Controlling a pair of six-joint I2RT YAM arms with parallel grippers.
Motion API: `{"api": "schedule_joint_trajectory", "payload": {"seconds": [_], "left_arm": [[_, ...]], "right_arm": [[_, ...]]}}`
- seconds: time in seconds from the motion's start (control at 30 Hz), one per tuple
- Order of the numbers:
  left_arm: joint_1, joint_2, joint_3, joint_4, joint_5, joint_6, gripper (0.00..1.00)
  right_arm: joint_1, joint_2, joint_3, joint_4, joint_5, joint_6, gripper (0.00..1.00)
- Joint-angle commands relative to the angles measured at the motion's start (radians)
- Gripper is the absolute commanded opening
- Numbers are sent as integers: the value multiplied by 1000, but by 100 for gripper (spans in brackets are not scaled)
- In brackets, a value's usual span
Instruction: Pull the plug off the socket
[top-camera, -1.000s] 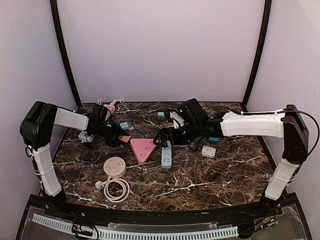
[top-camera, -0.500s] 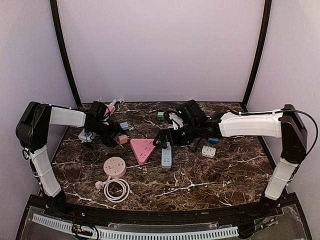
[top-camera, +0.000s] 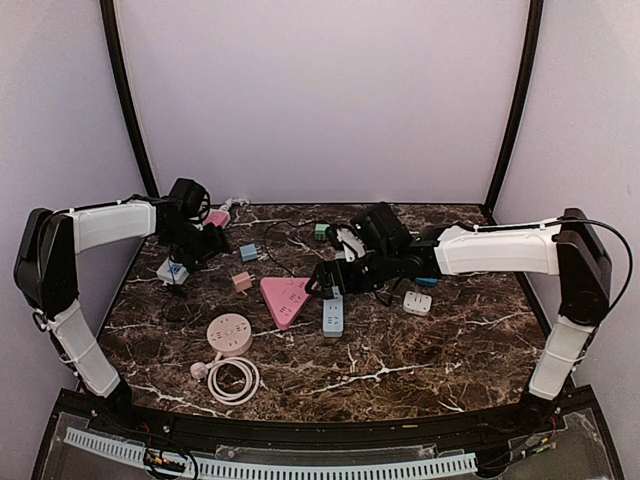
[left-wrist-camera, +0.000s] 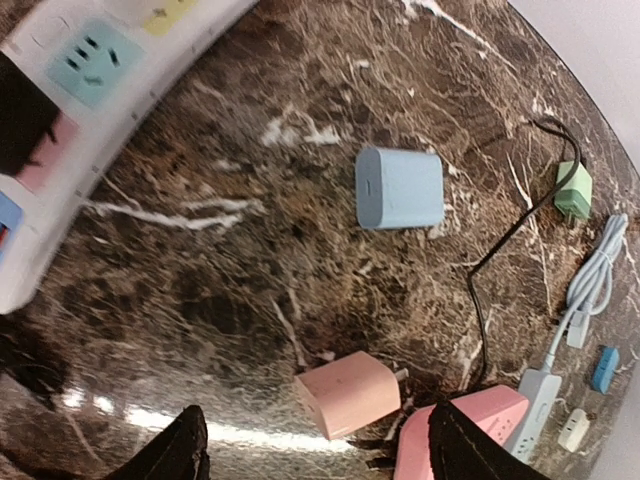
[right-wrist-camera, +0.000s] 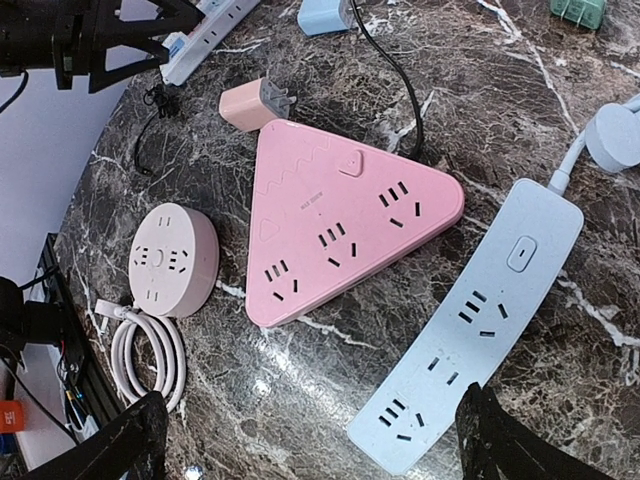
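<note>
The pink triangular socket (top-camera: 285, 298) lies flat at mid-table, with nothing plugged in; it also shows in the right wrist view (right-wrist-camera: 340, 225) and the left wrist view (left-wrist-camera: 470, 430). The small pink plug (top-camera: 241, 281) lies loose on the marble just left of it, prongs toward the socket (left-wrist-camera: 348, 394) (right-wrist-camera: 252, 104). My left gripper (top-camera: 205, 243) is open and empty, up and back at the far left (left-wrist-camera: 315, 460). My right gripper (top-camera: 330, 277) is open and empty, hovering over the socket and the blue strip (right-wrist-camera: 315, 440).
A light-blue power strip (top-camera: 333, 312) lies right of the socket. A round pink socket (top-camera: 229, 334) with a coiled cable (top-camera: 232, 378) is at the front left. A blue adapter (top-camera: 248, 252), a green plug (top-camera: 321, 231), a white multi-socket strip (top-camera: 172, 270) and a white adapter (top-camera: 417, 302) lie around.
My left gripper has let go of the pink plug and drawn back up and to the far left. The plug stays on the table beside the socket. The right arm has barely moved.
</note>
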Motion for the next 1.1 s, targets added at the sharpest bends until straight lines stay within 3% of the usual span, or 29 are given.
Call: {"api": "schedule_joint_trajectory", "payload": {"seconds": [0.0, 0.13, 0.33, 0.73, 1.07], "left_arm": [[20, -58, 94, -157, -263, 127, 76], [74, -39, 154, -191, -341, 221, 76], [157, 61, 266, -246, -349, 338, 72], [265, 193, 338, -196, -193, 485, 61], [279, 272, 395, -198, -104, 547, 53]], "right_arm": [[-7, 5, 1, 42, -12, -11, 97], [-7, 3, -8, 49, -23, -11, 97], [-7, -4, -16, 50, -39, -14, 97], [-7, -21, -31, 49, -42, -29, 97], [-8, -14, -30, 50, -48, -37, 97]]}}
